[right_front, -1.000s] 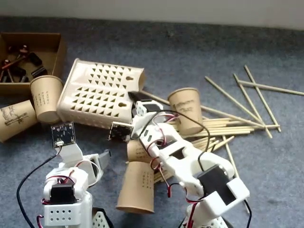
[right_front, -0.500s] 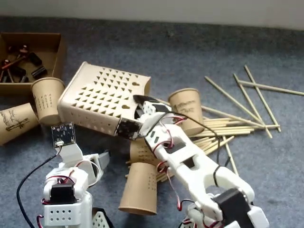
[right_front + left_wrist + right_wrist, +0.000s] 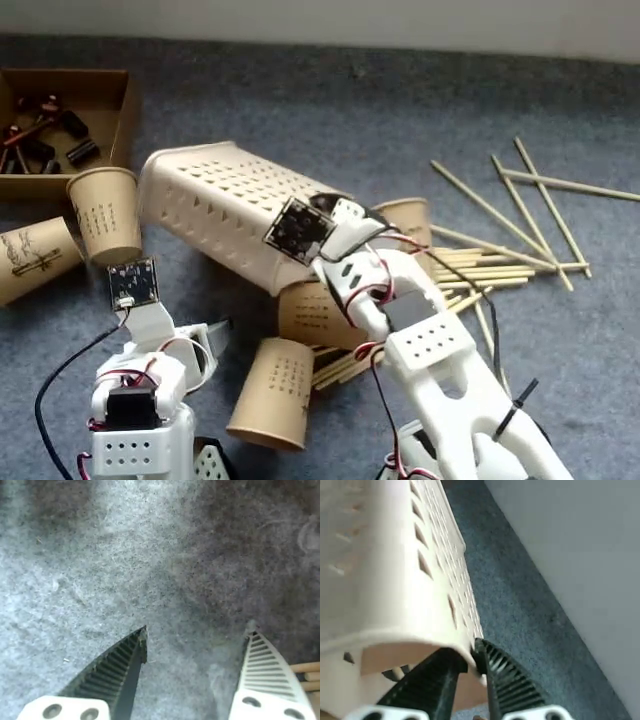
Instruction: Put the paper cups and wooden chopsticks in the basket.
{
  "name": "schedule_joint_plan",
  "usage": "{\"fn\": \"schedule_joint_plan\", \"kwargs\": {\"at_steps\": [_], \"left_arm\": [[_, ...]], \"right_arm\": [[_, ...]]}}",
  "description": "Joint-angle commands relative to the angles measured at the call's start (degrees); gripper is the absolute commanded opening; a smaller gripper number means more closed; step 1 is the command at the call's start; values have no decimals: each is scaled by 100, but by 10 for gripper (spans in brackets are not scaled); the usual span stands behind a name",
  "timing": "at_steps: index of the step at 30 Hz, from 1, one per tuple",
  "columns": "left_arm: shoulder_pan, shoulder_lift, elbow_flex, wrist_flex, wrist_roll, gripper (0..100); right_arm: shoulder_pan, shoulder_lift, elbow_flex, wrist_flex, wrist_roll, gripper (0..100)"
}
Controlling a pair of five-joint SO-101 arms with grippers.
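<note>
The cream perforated basket (image 3: 225,205) is tipped up from its side, and my right gripper (image 3: 347,214) is shut on its rim. In the right wrist view the basket wall (image 3: 395,575) looms close, with the rim pinched in the gripper (image 3: 474,656). Paper cups lie around: one upright (image 3: 105,212), one on its side at far left (image 3: 35,255), one under the right arm (image 3: 315,315), one in front (image 3: 272,395), one behind the arm (image 3: 412,215). Wooden chopsticks (image 3: 490,268) are heaped to the right. My left gripper (image 3: 215,335) (image 3: 197,630) hangs open over bare carpet.
A cardboard box (image 3: 110,95) with small parts sits at the back left. More loose chopsticks (image 3: 545,205) are scattered at the far right. A few chopstick ends (image 3: 307,672) show beside the left gripper. Grey carpet covers the floor, and a wall runs along the back.
The right arm has swung forward and lifted the basket's rim, tipping it up from lying on its side. The front cup has shifted a little. The left arm has stayed put.
</note>
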Motion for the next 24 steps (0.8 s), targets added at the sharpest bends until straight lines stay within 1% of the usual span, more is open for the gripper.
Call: {"fn": "schedule_joint_plan", "kwargs": {"at_steps": [1,3,7,16,19,24], "left_arm": [[-48,-101,110,18,0,300],[-48,-101,110,18,0,300],[-48,-101,110,18,0,300],[-48,-101,110,18,0,300],[-48,-101,110,18,0,300],[-48,-101,110,18,0,300]], "right_arm": [[268,-303,-637,180,-53,6],[347,-303,-936,374,26,6],[374,-303,-1446,673,510,6],[347,-295,-1938,699,1424,6],[347,-171,-2070,699,1503,6],[558,646,-2448,699,1477,6]]}}
